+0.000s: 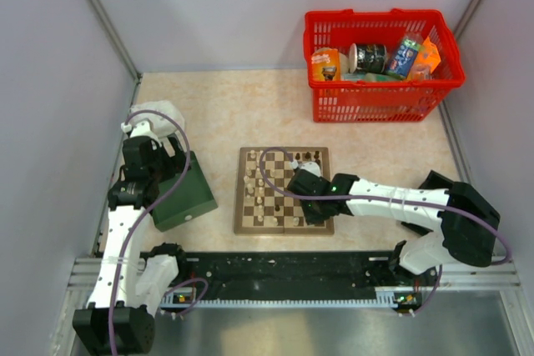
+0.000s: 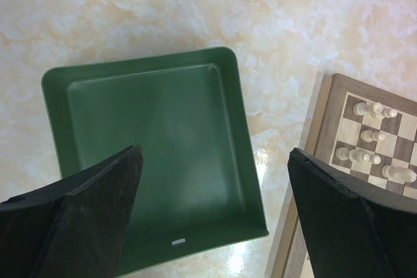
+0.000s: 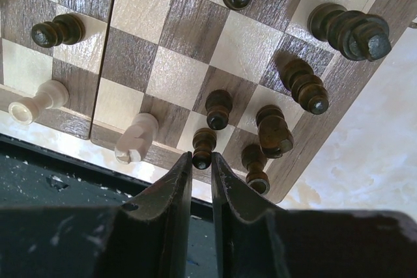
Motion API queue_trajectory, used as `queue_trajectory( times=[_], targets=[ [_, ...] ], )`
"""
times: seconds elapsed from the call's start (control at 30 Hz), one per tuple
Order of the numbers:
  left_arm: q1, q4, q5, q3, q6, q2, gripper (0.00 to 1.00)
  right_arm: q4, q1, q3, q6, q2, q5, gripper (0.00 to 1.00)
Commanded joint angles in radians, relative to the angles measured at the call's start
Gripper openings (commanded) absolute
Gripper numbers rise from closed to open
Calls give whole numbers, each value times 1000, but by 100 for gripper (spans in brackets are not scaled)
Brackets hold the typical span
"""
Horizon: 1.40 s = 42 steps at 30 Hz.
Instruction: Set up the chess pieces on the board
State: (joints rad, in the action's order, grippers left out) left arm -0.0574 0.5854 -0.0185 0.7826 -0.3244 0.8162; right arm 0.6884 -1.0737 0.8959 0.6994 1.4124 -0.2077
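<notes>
Dark pieces (image 3: 273, 131) crowd one dark pawn (image 3: 203, 144) at the board's (image 1: 284, 229) corner; bare table (image 1: 250, 114) beyond it seems open for passage.

Top view looks down on the whole table (image 1: 209, 106); both close wrist views share the board (image 1: 267, 228).

Right arm (image 1: 384, 203) over board (image 1: 239, 206) near-right corner, chess pieces (image 1: 260, 202) scattered; left arm (image 1: 117, 239) at green box (image 1: 188, 198).
</notes>
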Motion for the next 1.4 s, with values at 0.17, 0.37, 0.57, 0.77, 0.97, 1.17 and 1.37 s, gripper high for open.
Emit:
queue_trajectory(
  times=[0.17,0.37,0.57,0.77,0.97,1.17,1.37],
  targets=[
    [1,-21,3,6,-4,-5,99,-26,-14,1,-5,0,4,18],
    [1,-19,3,4,-2,-5,99,-9,-12,11,-5,-4,11,18],
    [1,-19,2,4,-4,-6,99,20,-14,20,-9,-3,-4,17],
    [1,-22,5,6,-4,-3,99,11,-14,12,-6,6,-10,18],
    [1,-22,5,4,-5,-2,99,-10,-14,11,-6,10,-2,18],
    [1,-22,6,6,-5,-3,99,-10,-14,11,-5,14,-2,21],
    [1,-22,6,6,-5,-3,99,-10,-14,29,-12,-1,-5,26]
  ],
)
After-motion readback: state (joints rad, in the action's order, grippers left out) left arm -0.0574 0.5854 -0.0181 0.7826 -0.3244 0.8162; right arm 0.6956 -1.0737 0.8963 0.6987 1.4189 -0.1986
